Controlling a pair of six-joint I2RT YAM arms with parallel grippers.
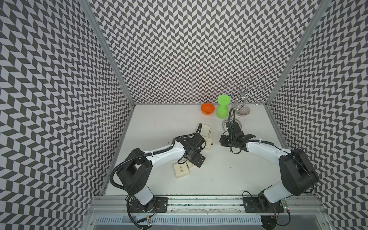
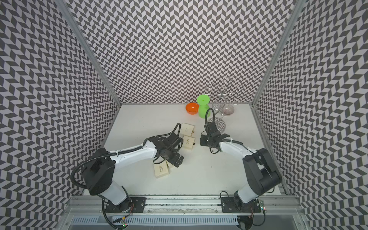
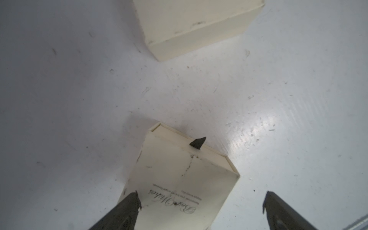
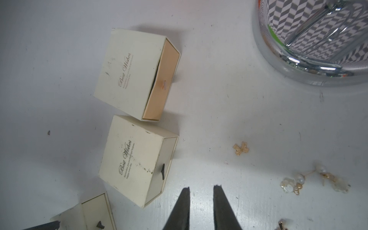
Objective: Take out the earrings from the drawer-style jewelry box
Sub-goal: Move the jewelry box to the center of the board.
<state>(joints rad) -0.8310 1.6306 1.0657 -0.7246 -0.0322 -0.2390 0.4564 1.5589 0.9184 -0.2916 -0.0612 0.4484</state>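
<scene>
Right wrist view: the earrings (image 4: 310,182) are found loose on the table (image 4: 219,99), out of any drawer. They lie just beyond the fingertips of the right pincer (image 4: 202,188), on its side away from the boxes. A gold cross-shaped piece and a pearl-and-gold cluster are made out. The right pincer is drawn nearly together, with a narrow gap between its fingers and nothing pinched.

On its other side a nearer box (image 4: 137,159) is noted with its drawer shut. Beyond that, a farther box (image 4: 131,69) has its peach drawer (image 4: 161,85) all but shut; the contents cannot be seen.

Left wrist view: the left pincer (image 3: 201,199) is spread wide above a third box (image 3: 179,175). One finger is over the lid and one is over bare table beside it. Contact cannot be confirmed. A black pull tab (image 3: 198,142) stands just beyond the fingertips, on a drawer that is all but shut.

Assessment: opening of the third box is judged to be the step in hand. The sleeve would need steadying and the tab pinching and drawing out. Whether earrings lie inside cannot be told.

Markings: "Best Wishes" in script is read on all three lids. The small print beneath is only partly legible and appears to end "happy every day".
</scene>
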